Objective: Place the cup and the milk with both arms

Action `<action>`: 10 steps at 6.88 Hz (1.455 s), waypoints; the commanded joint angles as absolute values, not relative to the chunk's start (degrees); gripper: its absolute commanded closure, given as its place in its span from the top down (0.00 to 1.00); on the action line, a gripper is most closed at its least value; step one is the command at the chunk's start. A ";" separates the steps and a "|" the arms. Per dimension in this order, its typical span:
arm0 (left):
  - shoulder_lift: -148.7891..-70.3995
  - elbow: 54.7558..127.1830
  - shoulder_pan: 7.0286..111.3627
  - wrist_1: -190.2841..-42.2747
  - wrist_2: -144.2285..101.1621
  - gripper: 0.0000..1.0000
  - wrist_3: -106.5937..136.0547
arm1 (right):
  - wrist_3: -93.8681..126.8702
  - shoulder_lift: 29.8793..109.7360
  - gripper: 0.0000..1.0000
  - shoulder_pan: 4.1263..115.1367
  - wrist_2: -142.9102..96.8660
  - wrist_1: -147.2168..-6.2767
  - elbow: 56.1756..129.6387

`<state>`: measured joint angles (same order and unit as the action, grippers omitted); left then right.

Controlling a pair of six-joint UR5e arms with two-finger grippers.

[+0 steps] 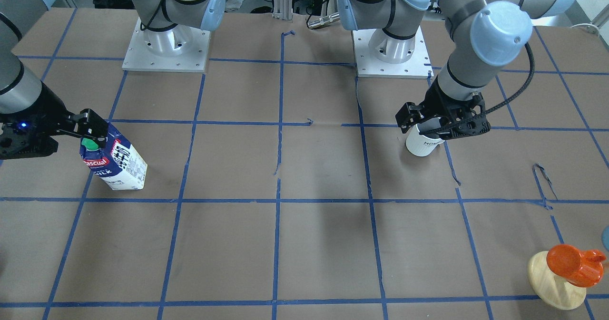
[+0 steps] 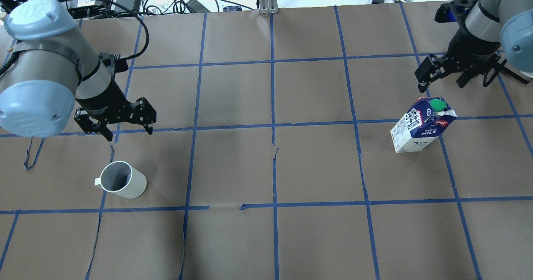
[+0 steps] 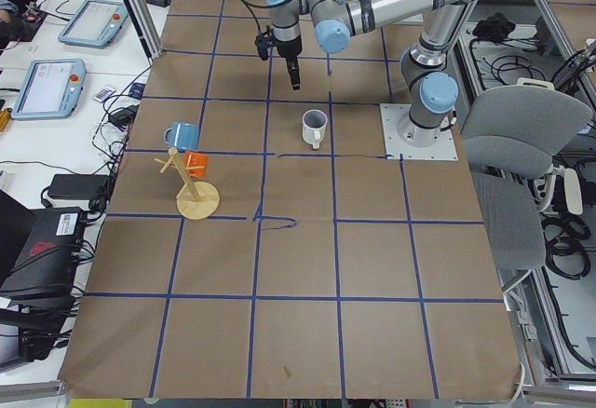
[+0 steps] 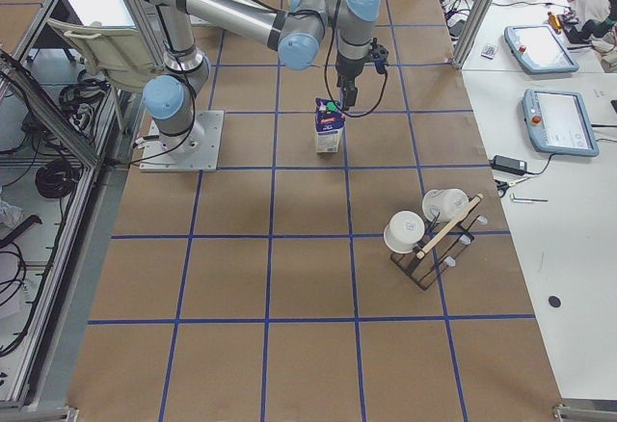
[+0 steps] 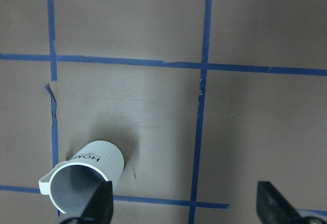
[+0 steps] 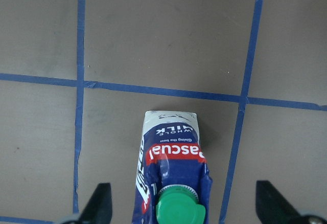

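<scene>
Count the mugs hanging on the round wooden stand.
2. An orange mug hangs low on the wooden stand, and a blue mug hangs higher up. Another could be hidden behind the pegs, though none shows in any view.

Brown worktop (image 1: 323,244) gridded with blue tape. Near one edge, a round wooden stand (image 1: 542,282) carries an orange cup (image 1: 573,263) and a blue cup (image 3: 182,135). A grey chair (image 3: 517,138) stands beside the worktop.
</scene>
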<state>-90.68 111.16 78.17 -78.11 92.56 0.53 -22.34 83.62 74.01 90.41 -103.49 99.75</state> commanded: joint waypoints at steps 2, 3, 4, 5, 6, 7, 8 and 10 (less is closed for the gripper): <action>-92.20 121.35 74.62 -74.01 92.03 1.00 -0.44 | -23.12 83.50 1.00 74.00 90.79 -106.26 103.88; -92.20 122.25 74.62 -73.83 92.28 1.00 -0.61 | -22.25 83.50 1.00 74.00 90.88 -106.43 104.67; -92.55 122.17 74.53 -73.65 92.37 0.59 -0.88 | -20.06 83.50 1.00 73.92 90.88 -106.44 104.68; -92.98 121.99 74.53 -73.30 92.55 0.01 -1.05 | -19.52 83.41 1.00 73.92 90.88 -106.26 104.85; -93.16 121.82 74.53 -72.69 92.55 0.00 -1.14 | -19.25 83.41 0.96 73.83 90.88 -106.00 104.94; -93.16 121.47 74.27 -72.16 92.55 0.00 -1.75 | -17.33 83.50 0.96 73.83 90.88 -105.56 104.94; -93.16 121.29 74.27 -72.07 92.55 0.00 -1.67 | -16.88 83.50 0.96 73.83 90.88 -105.03 104.94; -93.16 121.12 74.27 -71.81 92.64 0.00 -1.67 | -16.70 83.50 0.77 73.83 90.79 -105.20 104.85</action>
